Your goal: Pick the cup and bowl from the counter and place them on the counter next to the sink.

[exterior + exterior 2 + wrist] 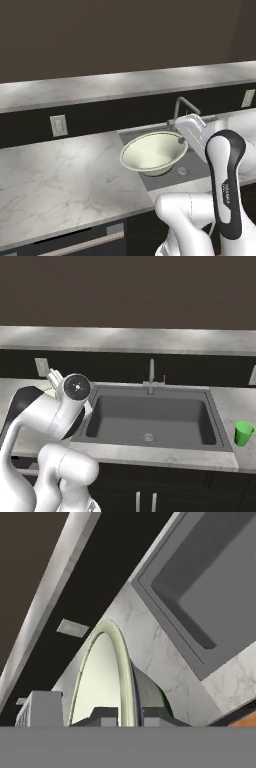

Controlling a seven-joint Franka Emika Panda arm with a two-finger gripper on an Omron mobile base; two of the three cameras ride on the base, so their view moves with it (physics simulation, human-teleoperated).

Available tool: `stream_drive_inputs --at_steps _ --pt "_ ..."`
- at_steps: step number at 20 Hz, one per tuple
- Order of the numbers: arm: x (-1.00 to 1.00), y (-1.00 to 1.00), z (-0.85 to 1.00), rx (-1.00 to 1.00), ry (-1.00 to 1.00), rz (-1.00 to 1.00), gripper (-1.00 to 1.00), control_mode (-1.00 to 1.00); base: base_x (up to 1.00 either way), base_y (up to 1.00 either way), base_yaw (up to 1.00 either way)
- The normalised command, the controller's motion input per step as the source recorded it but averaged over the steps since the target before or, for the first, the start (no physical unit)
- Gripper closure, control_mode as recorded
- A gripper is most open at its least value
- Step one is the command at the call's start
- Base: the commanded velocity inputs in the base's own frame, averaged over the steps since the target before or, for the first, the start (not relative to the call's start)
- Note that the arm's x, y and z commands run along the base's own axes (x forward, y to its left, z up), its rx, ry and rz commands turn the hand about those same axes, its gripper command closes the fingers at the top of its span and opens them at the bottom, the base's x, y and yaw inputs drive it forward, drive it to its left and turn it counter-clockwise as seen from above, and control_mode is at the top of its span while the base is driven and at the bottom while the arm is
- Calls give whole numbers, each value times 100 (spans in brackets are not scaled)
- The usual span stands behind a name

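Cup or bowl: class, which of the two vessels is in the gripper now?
The bowl, wide and pale cream: the gripper pinches its rim and holds it over the sink. The small green cup stands apart on the counter.

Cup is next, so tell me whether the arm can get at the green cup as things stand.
Probably not yet. The gripper has its jaws shut on the bowl rim, and the cup stands on the counter beyond the sink, otherwise unobstructed.

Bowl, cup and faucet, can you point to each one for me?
bowl (150, 152), left base view, on its pale inside.
cup (244, 433), right base view, on its green side wall.
faucet (151, 373), right base view, on its upright metal neck.
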Motion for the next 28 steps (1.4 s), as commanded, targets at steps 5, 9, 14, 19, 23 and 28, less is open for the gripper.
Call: stream_drive_inputs --at_steps 5,9,14,19,23,28 --pt "15 52 -4 -9 0 0 100 -100 0 0 0" --pt "48 22 -5 -4 0 0 100 -100 0 0 0" --pt "69 -1 -13 0 0 0 100 -100 0 0 0" --pt "62 0 -11 0 0 0 100 -100 0 0 0" --pt "31 9 -30 0 0 1 100 -100 0 0 0" --pt "6 32 -32 0 0 3 100 -100 0 0 0"
